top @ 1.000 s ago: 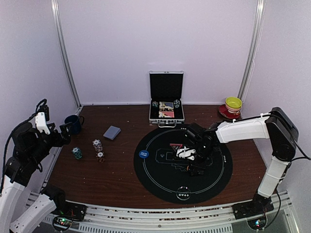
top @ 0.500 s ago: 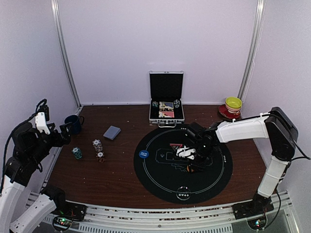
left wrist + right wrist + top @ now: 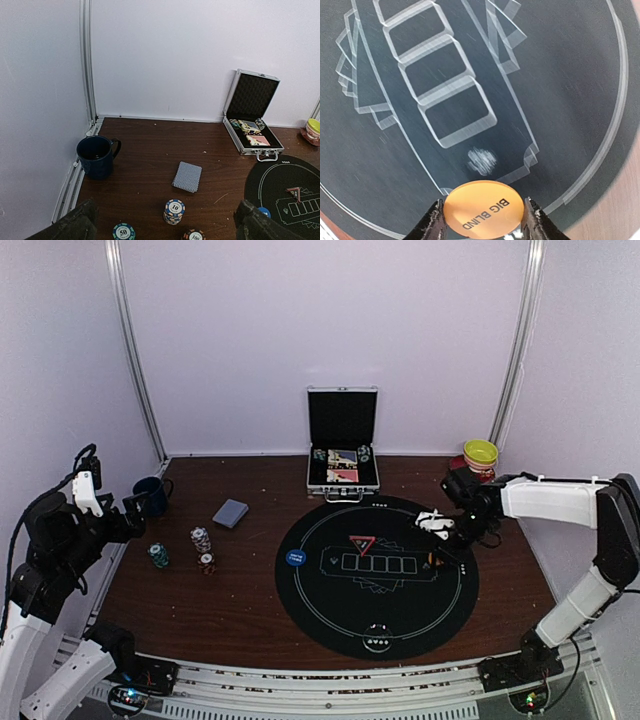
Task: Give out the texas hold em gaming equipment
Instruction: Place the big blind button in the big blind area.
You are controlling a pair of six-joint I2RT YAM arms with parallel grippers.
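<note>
My right gripper [image 3: 437, 525] hovers over the right part of the black round mat [image 3: 330, 612]. In the right wrist view it [image 3: 483, 216] is shut on an orange "BIG BLIND" button [image 3: 482, 207], held edge to edge above the mat's printed card boxes. A blue button [image 3: 295, 558] lies on the mat's left side. A grey-blue card deck [image 3: 230, 513] and three chip stacks [image 3: 201, 539] sit on the wood left of the mat. The left wrist view shows the deck [image 3: 187, 176] and a "10" stack [image 3: 174, 211]. My left gripper [image 3: 128, 518] is open and raised at the far left, holding nothing.
An open silver case [image 3: 343, 468] stands at the back centre, behind the mat. A dark blue mug [image 3: 150, 496] sits at the back left, near my left gripper. Stacked yellow and red bowls [image 3: 479, 461] sit at the back right, just behind my right arm.
My right gripper has moved from the mat's centre to its right side, toward the back, carrying the orange button. The left arm has not moved.
</note>
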